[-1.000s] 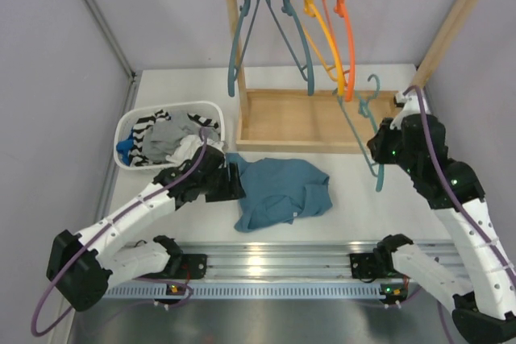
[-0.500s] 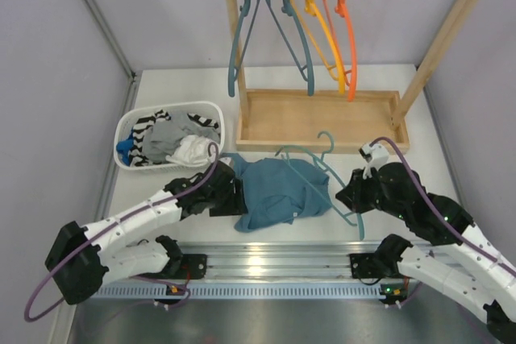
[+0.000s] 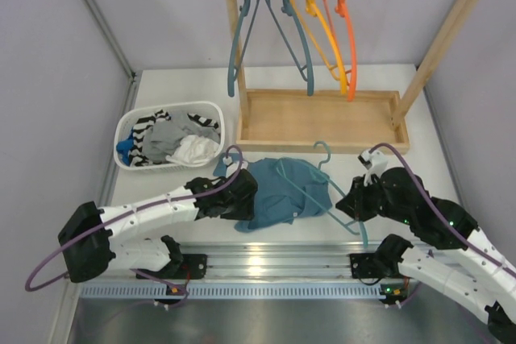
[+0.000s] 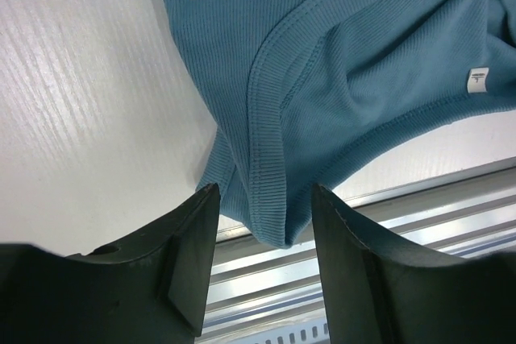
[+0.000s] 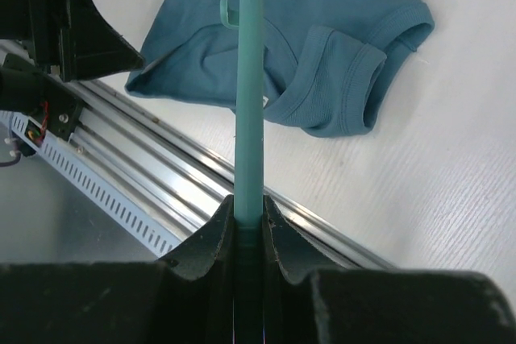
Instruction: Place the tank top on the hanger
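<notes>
The tank top [image 3: 274, 195] lies crumpled on the white table near the front rail. It also shows in the left wrist view [image 4: 339, 62] and the right wrist view [image 5: 322, 30]. My left gripper [image 3: 246, 192] is open at its near-left edge, and a ribbed hem fold hangs between the fingers [image 4: 189, 255] without being pinched. My right gripper [image 3: 348, 209] is shut on the light teal-green hanger [image 3: 330, 159], holding one thin arm [image 5: 248, 78]. The hanger reaches left over the tank top, its hook pointing to the rack.
A wooden rack [image 3: 322, 118] at the back carries slate-blue, yellow and orange hangers [image 3: 348, 30]. A white basket [image 3: 133, 122] of mixed clothes stands at the left. An aluminium rail [image 3: 266, 255] runs along the near edge, just below the tank top.
My right arm has carried the hanger from beside the rack down and left, over the tank top. My left gripper has slid a little toward the front rail along the tank top's near-left edge.
</notes>
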Tool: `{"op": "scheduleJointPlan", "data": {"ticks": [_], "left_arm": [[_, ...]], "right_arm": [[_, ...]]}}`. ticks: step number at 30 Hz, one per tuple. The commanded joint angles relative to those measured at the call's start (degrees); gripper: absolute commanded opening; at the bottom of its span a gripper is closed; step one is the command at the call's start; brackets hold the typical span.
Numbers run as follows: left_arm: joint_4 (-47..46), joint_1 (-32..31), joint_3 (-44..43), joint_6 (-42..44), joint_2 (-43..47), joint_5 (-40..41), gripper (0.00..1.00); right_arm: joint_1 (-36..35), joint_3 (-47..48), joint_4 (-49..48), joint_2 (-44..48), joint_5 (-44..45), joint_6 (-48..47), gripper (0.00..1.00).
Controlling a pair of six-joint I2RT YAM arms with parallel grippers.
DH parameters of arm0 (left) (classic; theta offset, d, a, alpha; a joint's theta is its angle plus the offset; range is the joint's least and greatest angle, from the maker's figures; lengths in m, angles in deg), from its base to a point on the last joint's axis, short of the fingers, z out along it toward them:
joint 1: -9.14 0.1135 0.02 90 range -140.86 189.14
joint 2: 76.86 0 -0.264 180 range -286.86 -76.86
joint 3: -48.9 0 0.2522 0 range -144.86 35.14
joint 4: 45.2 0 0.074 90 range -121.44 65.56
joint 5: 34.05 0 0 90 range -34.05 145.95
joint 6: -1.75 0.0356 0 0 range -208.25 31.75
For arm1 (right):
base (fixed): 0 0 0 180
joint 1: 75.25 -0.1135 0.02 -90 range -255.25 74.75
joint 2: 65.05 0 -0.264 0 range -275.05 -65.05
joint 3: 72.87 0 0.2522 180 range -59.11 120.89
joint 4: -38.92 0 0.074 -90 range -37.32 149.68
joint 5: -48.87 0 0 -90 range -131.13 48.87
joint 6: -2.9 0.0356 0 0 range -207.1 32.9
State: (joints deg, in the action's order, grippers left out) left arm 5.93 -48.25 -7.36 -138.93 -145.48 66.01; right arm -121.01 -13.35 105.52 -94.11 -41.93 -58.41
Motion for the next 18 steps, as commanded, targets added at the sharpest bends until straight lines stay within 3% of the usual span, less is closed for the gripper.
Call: {"op": "scheduleJointPlan", "data": {"ticks": [1,12,18], "left_arm": [[2.36,-1.32,-2.06,-1.79,-1.16,2.41,0.54],[3.59,-4.31,-2.85,-2.5,-3.36,2.41,0.52],[3.59,-4.58,-2.94,-2.41,-4.15,2.77,0.44]], "right_arm": [[-0.91,3.81,1.12,0.05,-2.98,-1.0,0.0],[-0.91,7.06,6.48,-0.74,-9.3,-2.76,0.0],[-0.91,6.54,7.89,-0.74,-12.46,-3.55,0.0]]}}
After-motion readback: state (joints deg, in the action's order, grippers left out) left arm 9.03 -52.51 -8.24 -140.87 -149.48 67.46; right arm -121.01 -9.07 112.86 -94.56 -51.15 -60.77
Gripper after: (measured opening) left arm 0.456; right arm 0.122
